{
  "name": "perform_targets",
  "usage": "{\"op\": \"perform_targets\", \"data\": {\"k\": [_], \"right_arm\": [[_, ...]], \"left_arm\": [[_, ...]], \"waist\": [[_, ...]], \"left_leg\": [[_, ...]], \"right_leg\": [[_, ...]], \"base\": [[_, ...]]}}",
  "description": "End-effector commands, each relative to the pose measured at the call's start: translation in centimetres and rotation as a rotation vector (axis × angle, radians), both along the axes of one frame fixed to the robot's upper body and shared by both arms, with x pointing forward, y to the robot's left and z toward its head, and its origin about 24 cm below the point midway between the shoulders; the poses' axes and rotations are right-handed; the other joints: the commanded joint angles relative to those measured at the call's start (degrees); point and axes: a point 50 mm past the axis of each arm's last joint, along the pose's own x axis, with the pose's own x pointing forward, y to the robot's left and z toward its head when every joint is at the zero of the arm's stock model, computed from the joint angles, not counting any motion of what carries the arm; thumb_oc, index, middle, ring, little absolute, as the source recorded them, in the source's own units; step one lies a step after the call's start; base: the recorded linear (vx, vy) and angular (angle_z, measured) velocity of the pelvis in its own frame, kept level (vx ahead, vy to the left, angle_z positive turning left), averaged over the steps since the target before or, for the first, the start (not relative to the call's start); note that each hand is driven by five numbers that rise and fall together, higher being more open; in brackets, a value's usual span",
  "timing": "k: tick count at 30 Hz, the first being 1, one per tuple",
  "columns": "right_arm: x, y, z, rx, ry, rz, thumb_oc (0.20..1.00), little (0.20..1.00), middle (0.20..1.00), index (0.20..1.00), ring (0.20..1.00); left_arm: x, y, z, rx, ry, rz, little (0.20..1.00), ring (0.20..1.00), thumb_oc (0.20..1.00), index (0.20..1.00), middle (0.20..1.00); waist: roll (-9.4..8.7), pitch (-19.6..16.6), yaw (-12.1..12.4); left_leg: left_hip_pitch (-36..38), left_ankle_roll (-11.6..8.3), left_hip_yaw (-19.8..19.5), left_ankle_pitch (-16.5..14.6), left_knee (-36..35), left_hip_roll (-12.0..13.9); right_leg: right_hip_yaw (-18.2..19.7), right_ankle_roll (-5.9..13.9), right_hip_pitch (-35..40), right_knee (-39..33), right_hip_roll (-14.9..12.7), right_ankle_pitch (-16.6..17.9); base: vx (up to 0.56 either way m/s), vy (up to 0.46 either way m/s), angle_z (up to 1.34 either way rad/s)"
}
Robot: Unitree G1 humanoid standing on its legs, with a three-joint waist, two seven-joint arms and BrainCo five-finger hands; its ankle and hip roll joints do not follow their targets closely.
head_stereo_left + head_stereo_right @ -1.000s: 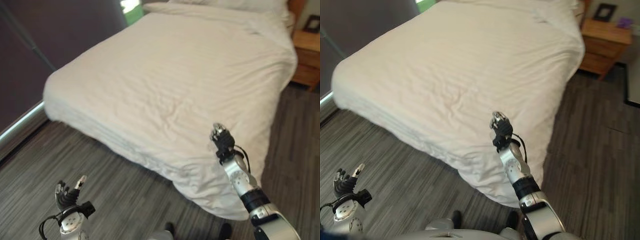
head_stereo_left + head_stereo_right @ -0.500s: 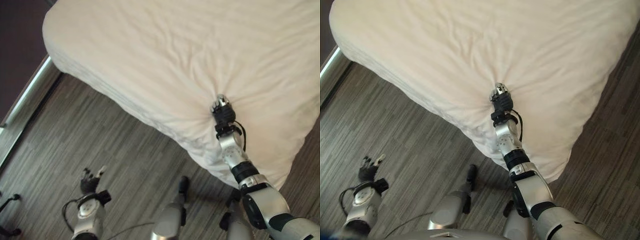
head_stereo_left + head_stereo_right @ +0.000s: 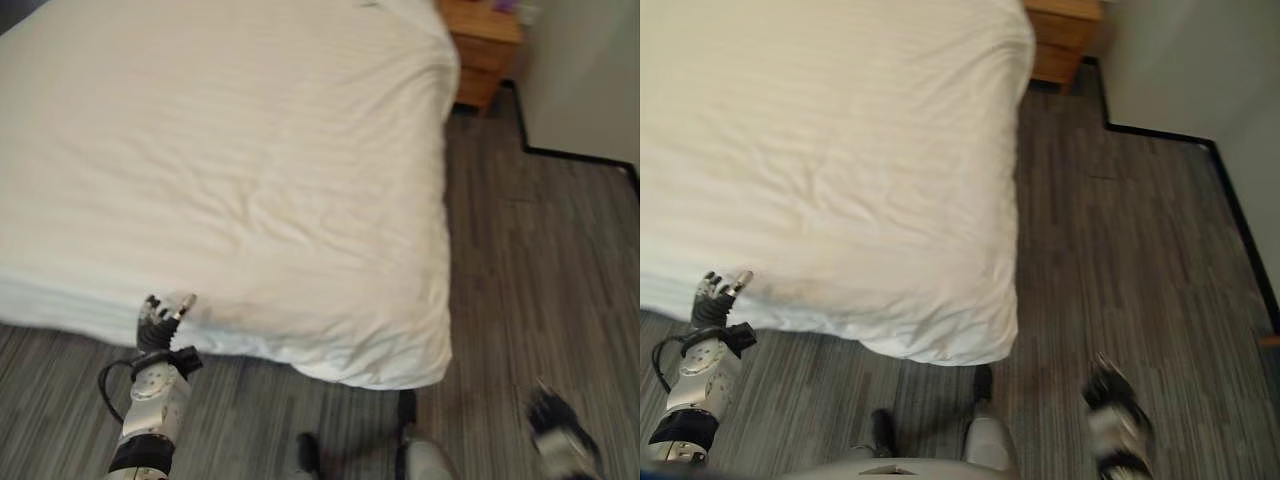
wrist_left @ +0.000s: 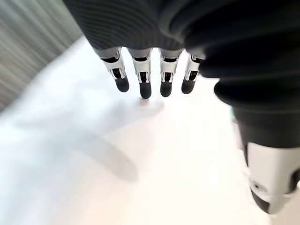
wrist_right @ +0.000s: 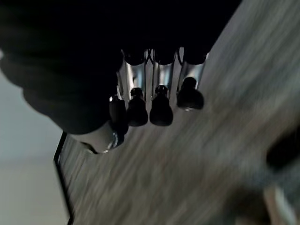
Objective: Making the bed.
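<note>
1. A bed covered by a smooth, faintly striped white quilt (image 3: 250,170) lies just ahead of the left hand (image 3: 160,322), whose relaxed, uncurled fingers (image 4: 145,84) hover by its near edge, holding nothing.
2. The right hand (image 3: 1110,405) hangs over grey wood-plank floor (image 3: 540,260), well apart from the bed; it is blurred, fingers loosely bent and empty in its wrist view.
3. A wooden nightstand (image 3: 485,40), cut off, stands beyond the bed's far corner.

Right hand (image 5: 93,89), relaxed fingers (image 5: 161,110) over grey wood floor (image 5: 197,173)
</note>
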Motion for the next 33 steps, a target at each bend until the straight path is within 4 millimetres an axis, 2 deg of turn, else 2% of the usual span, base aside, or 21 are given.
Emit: {"op": "perform_targets", "data": {"k": [1,4,7,10,11,13,14,15,16,17,18,20,21,22,23,26,28,29,30,31,33], "right_arm": [[6.7,2.0,2.8,-0.072,-0.209,0.210,1.000,1.000,1.000,1.000,1.000],[7.7,3.2,3.9,-0.153,-0.221,0.387,1.000,1.000,1.000,1.000,1.000],[8.4,4.2,5.3,-0.278,-0.220,0.567,1.000,1.000,1.000,1.000,1.000],[9.7,4.5,8.1,-0.447,-0.277,0.714,1.000,1.000,1.000,1.000,1.000],[10.8,4.0,11.4,-0.650,-0.315,0.811,1.000,1.000,1.000,1.000,1.000],[10.8,3.9,11.4,-0.651,-0.312,0.811,1.000,1.000,1.000,1.000,1.000],[11.6,3.7,14.0,-0.803,-0.349,0.859,1.000,1.000,1.000,1.000,1.000],[12.0,3.3,15.2,-0.859,-0.350,0.871,1.000,1.000,1.000,1.000,1.000],[11.9,3.3,15.4,-0.869,-0.359,0.847,1.000,1.000,1.000,1.000,1.000],[11.9,3.3,15.4,-0.869,-0.359,0.847,1.000,1.000,1.000,1.000,1.000],[12.2,3.9,15.9,-0.908,-0.385,0.858,1.000,1.000,1.000,1.000,1.000],[11.8,5.0,15.6,-0.884,-0.412,0.913,1.000,1.000,1.000,1.000,1.000],[11.3,4.7,15.3,-0.873,-0.400,0.879,1.000,1.000,1.000,1.000,1.000],[10.7,4.9,14.1,-0.867,-0.351,0.887,1.000,1.000,1.000,1.000,1.000],[10.6,5.4,13.8,-0.860,-0.350,0.911,1.000,1.000,1.000,1.000,1.000],[8.9,5.6,12.6,-0.866,-0.292,0.917,1.000,1.000,1.000,1.000,1.000],[8.7,6.1,12.2,-0.847,-0.295,0.912,1.000,1.000,1.000,1.000,1.000],[8.7,6.1,12.2,-0.847,-0.295,0.912,1.000,1.000,1.000,1.000,1.000],[9.3,6.8,12.1,-0.859,-0.303,0.919,1.000,1.000,1.000,1.000,1.000],[9.4,7.1,12.0,-0.863,-0.300,0.943,1.000,1.000,1.000,1.000,1.000],[9.2,7.2,11.9,-0.878,-0.286,0.968,1.000,1.000,1.000,1.000,1.000]], "left_arm": [[1.5,2.9,6.4,0.112,-0.255,0.157,1.000,1.000,1.000,1.000,1.000],[0.6,3.9,9.5,0.193,-0.363,0.213,1.000,1.000,1.000,1.000,1.000],[-0.5,3.3,9.1,0.171,-0.406,0.223,1.000,1.000,1.000,1.000,1.000],[-0.9,0.5,4.3,0.066,-0.271,0.130,1.000,1.000,1.000,1.000,1.000],[-1.0,-2.9,0.5,0.009,-0.121,-0.025,1.000,1.000,1.000,1.000,1.000],[-1.0,-3.0,0.4,0.008,-0.120,-0.026,1.000,1.000,1.000,1.000,1.000],[-0.3,-6.4,-0.6,0.002,-0.086,-0.189,1.000,1.000,1.000,1.000,1.000],[3.6,-9.7,7.8,0.051,-0.441,-0.337,1.000,1.000,1.000,1.000,1.000],[2.9,-8.8,6.5,0.056,-0.368,-0.356,1.000,1.000,1.000,1.000,1.000],[2.9,-8.7,6.5,0.057,-0.369,-0.357,1.000,1.000,1.000,1.000,1.000],[0.4,-11.8,3.3,-0.029,-0.294,-0.465,1.000,1.000,1.000,1.000,1.000],[1.4,-13.7,2.2,-0.025,-0.241,-0.553,1.000,1.000,1.000,1.000,1.000],[0.6,-14.6,2.1,-0.043,-0.230,-0.630,1.000,1.000,1.000,1.000,1.000],[0.8,-16.0,2.7,-0.009,-0.233,-0.697,1.000,1.000,1.000,1.000,1.000],[1.2,-16.4,4.0,0.069,-0.267,-0.750,1.000,1.000,1.000,1.000,1.000],[1.9,-18.4,5.3,0.165,-0.295,-0.876,1.000,1.000,1.000,1.000,1.000],[2.5,-19.3,6.0,0.196,-0.314,-0.926,1.000,1.000,1.000,1.000,1.000],[2.5,-19.3,6.0,0.196,-0.314,-0.927,1.000,1.000,1.000,1.000,1.000],[2.6,-19.2,6.1,0.218,-0.308,-0.926,1.000,1.000,1.000,1.000,1.000],[2.4,-19.3,5.7,0.210,-0.296,-0.939,1.000,1.000,1.000,1.000,1.000],[1.9,-19.5,4.4,0.153,-0.256,-0.947,1.000,1.000,1.000,1.000,1.000]], "waist": [[5.32,3.87,1.05],[4.90,2.01,1.72],[4.33,0.23,2.85],[4.78,-0.47,2.05],[5.29,-0.59,1.25],[5.40,-0.53,1.34],[5.65,0.57,1.10],[5.34,1.15,0.97],[4.98,2.27,1.73],[4.99,2.14,1.65],[3.27,3.22,2.61],[2.56,2.61,2.08],[2.91,2.29,2.20],[4.12,1.91,1.22],[4.33,1.66,1.03],[4.99,0.67,-1.28],[5.05,1.30,-2.09],[5.04,1.24,-2.05],[6.22,2.08,-0.44],[6.47,2.40,-0.38],[6.53,2.39,-0.26]], "left_leg": [[-0.60,-1.56,0.07,3.84,0.40,3.21],[-0.09,-1.24,0.80,4.58,0.40,3.13],[-0.49,-1.56,1.30,5.89,0.40,3.22],[-0.18,-2.56,2.40,8.03,0.40,4.25],[0.01,-3.07,3.41,9.94,0.40,5.15],[0.14,-3.10,3.44,9.93,0.40,5.20],[0.42,-2.96,2.46,11.45,1.15,5.05],[-1.09,-3.21,0.06,10.95,4.83,4.70],[-2.89,-3.37,-4.65,8.62,10.11,3.51],[-3.34,-3.34,-4.77,8.57,10.50,3.65],[-4.65,-2.28,-12.88,3.17,20.16,0.88],[-3.49,-1.45,-18.00,-0.86,25.08,-2.05],[-2.50,-1.03,-19.46,-0.81,23.86,-2.68],[1.69,0.06,-19.28,-1.53,15.28,-1.34],[3.46,1.11,-20.15,-3.46,12.37,-2.48],[8.06,2.30,-18.27,-1.82,0.49,-2.26],[7.08,2.00,-14.40,-2.30,0.40,-1.56],[7.00,2.00,-14.36,-2.28,0.40,-1.57],[6.48,1.66,-11.68,-1.78,0.40,0.09],[6.58,1.64,-10.69,-1.68,0.40,0.56],[7.19,1.62,-8.95,-1.72,0.40,1.11]], "right_leg": [[0.00,3.27,7.64,11.52,0.82,-10.18],[1.47,2.86,11.77,12.59,3.28,-12.52],[2.33,1.87,16.04,7.40,4.86,-14.14],[2.67,1.13,17.55,2.54,5.63,-13.99],[3.97,0.58,19.74,-1.31,6.89,-13.18],[4.01,0.56,19.86,-1.33,6.94,-13.16],[5.27,0.00,20.03,-1.48,7.52,-13.29],[5.96,-0.63,19.80,-1.48,7.46,-12.98],[6.36,-1.10,19.20,-1.48,7.07,-12.48],[6.28,-1.14,18.97,-1.48,7.16,-12.34],[7.66,-1.67,17.02,-1.48,6.20,-10.06],[10.92,-1.47,15.67,-1.48,7.23,-8.72],[12.09,-1.23,15.07,-1.48,7.83,-8.40],[13.95,-0.70,14.07,-1.17,9.19,-8.18],[14.83,-0.67,13.10,-0.40,9.53,-8.27],[14.35,0.02,10.20,3.64,11.36,-8.37],[12.10,1.73,6.19,7.72,11.18,-8.04],[12.14,1.73,6.10,7.74,11.18,-8.03],[2.35,1.70,4.49,10.28,7.33,-9.21],[-0.15,1.53,4.40,11.63,6.07,-9.85],[0.01,1.30,5.21,11.41,5.53,-10.09]], "base": [[-0.09,-0.008,-0.90],[-0.13,-0.047,-0.51],[-0.15,-0.115,-0.31],[-0.19,-0.159,-0.33],[-0.16,-0.153,-0.32],[-0.12,-0.094,-0.26],[-0.21,-0.141,-0.22],[-0.32,-0.175,-0.34],[-0.20,-0.110,-0.38],[-0.34,-0.138,-0.66],[-0.30,-0.142,-0.60],[-0.22,-0.100,-0.78],[-0.07,0.043,-1.18],[-0.06,0.094,-1.50],[-0.02,0.095,-0.88],[-0.03,0.059,-0.25],[-0.14,-0.003,-0.31],[-0.18,-0.076,-1.10],[-0.16,-0.083,-1.44],[-0.18,-0.110,-1.28],[-0.03,-0.090,-1.36]]}}
